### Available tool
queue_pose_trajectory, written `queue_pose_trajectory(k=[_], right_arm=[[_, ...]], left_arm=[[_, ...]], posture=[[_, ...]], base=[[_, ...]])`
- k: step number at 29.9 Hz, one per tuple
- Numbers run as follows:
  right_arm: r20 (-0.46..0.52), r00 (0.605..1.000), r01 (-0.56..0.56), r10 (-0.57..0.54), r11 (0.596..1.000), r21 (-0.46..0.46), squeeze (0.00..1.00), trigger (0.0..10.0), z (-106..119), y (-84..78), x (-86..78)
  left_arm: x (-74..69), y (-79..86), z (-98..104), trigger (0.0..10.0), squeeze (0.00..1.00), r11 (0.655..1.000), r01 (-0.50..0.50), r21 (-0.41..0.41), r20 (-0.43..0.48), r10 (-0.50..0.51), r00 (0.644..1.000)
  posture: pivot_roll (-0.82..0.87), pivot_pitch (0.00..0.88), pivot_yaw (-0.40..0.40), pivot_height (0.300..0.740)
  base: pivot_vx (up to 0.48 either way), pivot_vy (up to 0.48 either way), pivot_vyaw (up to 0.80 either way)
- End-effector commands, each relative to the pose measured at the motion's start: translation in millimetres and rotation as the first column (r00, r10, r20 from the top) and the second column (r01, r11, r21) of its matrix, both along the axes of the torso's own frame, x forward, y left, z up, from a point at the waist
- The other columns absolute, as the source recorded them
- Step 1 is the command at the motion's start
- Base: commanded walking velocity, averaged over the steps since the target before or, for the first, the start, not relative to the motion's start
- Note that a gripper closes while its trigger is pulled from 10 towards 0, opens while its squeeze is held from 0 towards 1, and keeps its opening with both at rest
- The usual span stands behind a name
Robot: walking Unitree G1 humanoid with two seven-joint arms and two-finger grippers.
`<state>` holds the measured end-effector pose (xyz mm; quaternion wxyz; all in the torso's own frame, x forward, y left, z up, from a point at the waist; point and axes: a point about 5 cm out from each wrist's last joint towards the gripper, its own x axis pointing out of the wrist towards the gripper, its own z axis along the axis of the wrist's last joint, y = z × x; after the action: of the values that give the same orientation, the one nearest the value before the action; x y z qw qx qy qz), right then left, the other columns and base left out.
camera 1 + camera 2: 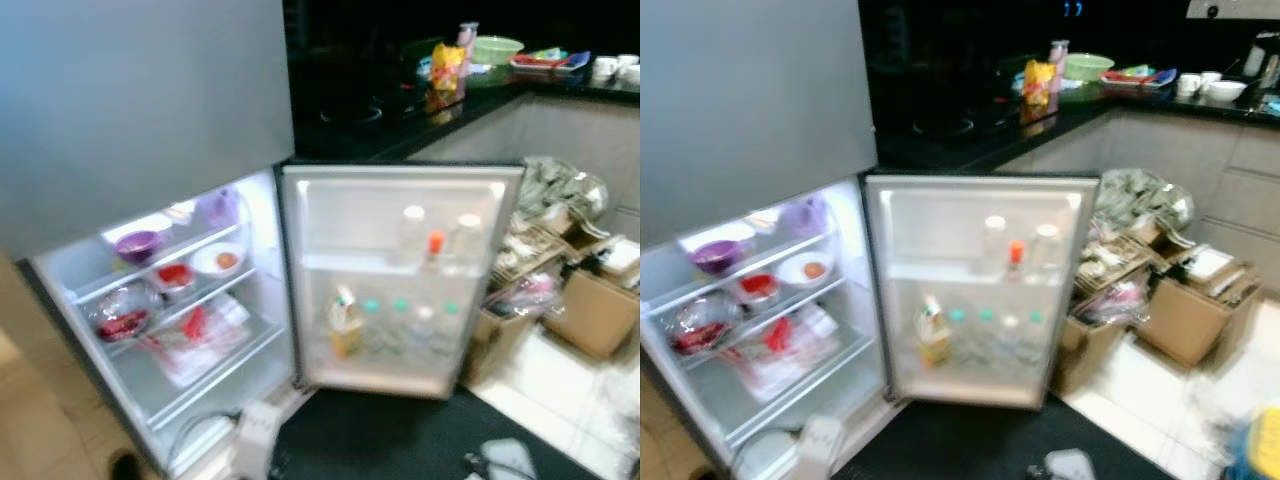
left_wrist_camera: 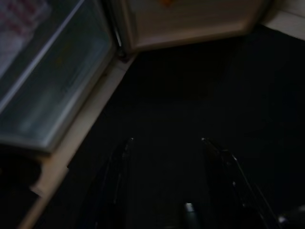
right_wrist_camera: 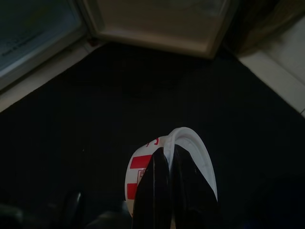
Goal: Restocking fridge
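Observation:
The fridge [image 1: 150,330] stands open, with a purple bowl [image 1: 137,244], a white dish [image 1: 219,260], a red bowl [image 1: 175,277] and a plastic bag [image 1: 195,335] on its lit shelves. Its open door [image 1: 400,210] holds a yellow bottle [image 1: 345,325] and several clear bottles [image 1: 410,325]. In the right wrist view my right gripper [image 3: 169,150] is shut on the rim of a white container with a red label [image 3: 198,155], above the black mat [image 3: 95,105]. My left gripper [image 2: 167,140] hangs open over the same mat near the fridge's bottom edge, with nothing between its fingers.
Cardboard boxes [image 1: 595,310] and bagged clutter [image 1: 560,190] crowd the floor right of the door. A dark counter [image 1: 400,130] behind carries a snack bag [image 1: 447,68] and dishes. Part of my left arm shows in front of the fridge's foot. The closed upper door [image 1: 140,100] overhangs the shelves.

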<state>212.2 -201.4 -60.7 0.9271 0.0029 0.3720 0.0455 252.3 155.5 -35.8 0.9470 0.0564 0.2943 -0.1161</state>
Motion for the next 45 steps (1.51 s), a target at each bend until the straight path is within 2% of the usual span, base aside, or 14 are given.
queue_pose_trajectory(k=[1, 11, 26, 45], right_arm=[[-0.002, 1.000, 0.002, -0.002, 1.000, -0.003, 0.00, 10.0, -0.2, -1.7, -0.9], [0.002, 1.000, -0.008, 0.008, 1.000, -0.001, 0.00, 10.0, 0.4, 1.1, 0.9], [0.004, 1.000, -0.009, 0.009, 1.000, 0.007, 0.00, 10.0, 0.3, 3.4, 1.2], [0.002, 1.000, 0.006, -0.006, 1.000, 0.019, 0.00, 10.0, -1.0, 3.9, -1.0]], left_arm=[[-3.3, 5.0, -2.9, 10.0, 0.00, 1.000, -0.012, 0.014, -0.020, 0.012, 1.000], [-4.0, 10.4, -2.7, 10.0, 0.00, 0.999, -0.034, 0.000, -0.020, 0.034, 0.999], [-1.0, 13.7, 0.1, 10.0, 0.00, 0.999, -0.053, 0.007, 0.000, 0.053, 0.999], [-1.0, 12.3, 0.0, 10.0, 0.00, 1.000, -0.026, 0.017, -0.004, 0.026, 1.000]], posture=[[-0.08, 0.085, 0.050, 0.740], [-0.08, 0.079, 0.051, 0.740], [-0.08, 0.081, 0.052, 0.740], [-0.08, 0.088, 0.064, 0.740]], base=[[0.000, 0.000, 0.00], [0.085, 0.000, 0.00], [0.368, 0.000, 0.00], [0.384, 0.000, 0.00]])
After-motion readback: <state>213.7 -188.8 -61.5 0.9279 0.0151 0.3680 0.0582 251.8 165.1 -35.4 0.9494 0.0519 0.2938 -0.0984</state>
